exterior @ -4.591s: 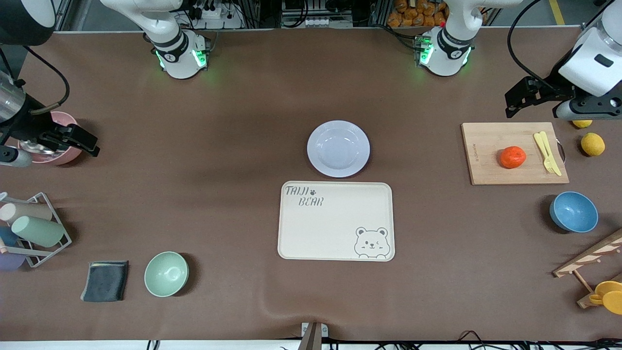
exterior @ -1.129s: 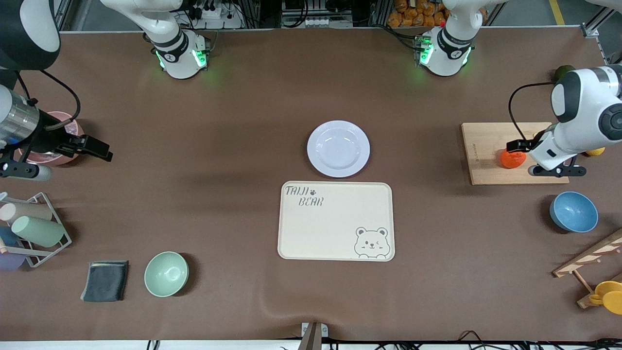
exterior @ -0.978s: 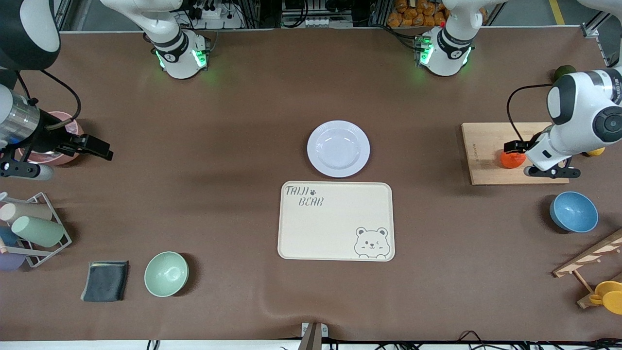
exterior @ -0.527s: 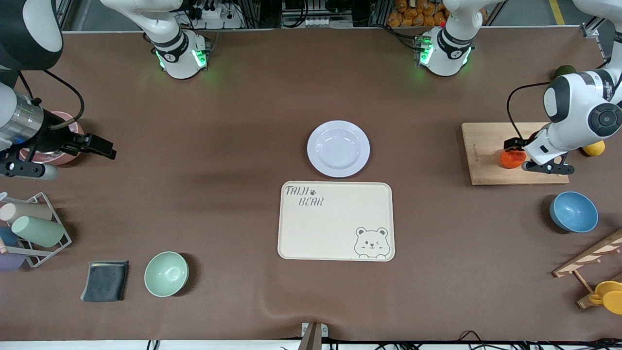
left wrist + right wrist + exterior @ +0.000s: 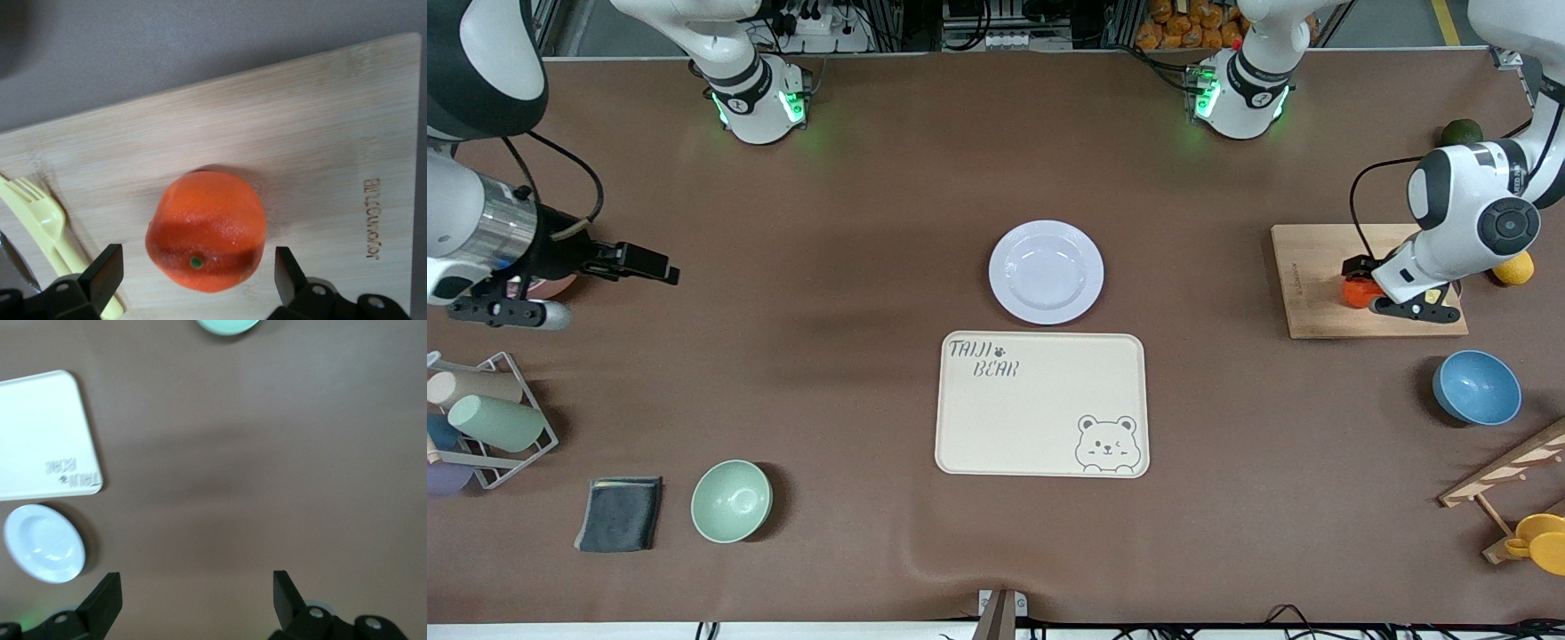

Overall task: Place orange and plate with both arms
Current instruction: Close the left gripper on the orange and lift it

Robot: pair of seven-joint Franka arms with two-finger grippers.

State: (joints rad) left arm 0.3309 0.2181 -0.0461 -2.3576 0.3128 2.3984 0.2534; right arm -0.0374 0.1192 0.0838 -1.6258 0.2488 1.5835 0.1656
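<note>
The left gripper [image 5: 195, 280] hangs over the orange [image 5: 205, 230] on the board [image 5: 320, 147], fingers spread either side of it (not touching). The right gripper [image 5: 193, 603], fingers spread, is over bare table; the plate [image 5: 1046, 271] sits mid-table beside the tray [image 5: 1040, 404].

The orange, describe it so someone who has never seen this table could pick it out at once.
Find the wooden cutting board at the left arm's end of the table. On it, beside a pale yellow fork, sits the orange, between the fingers of the open left pincer. It is the only red-orange fruit.
</note>
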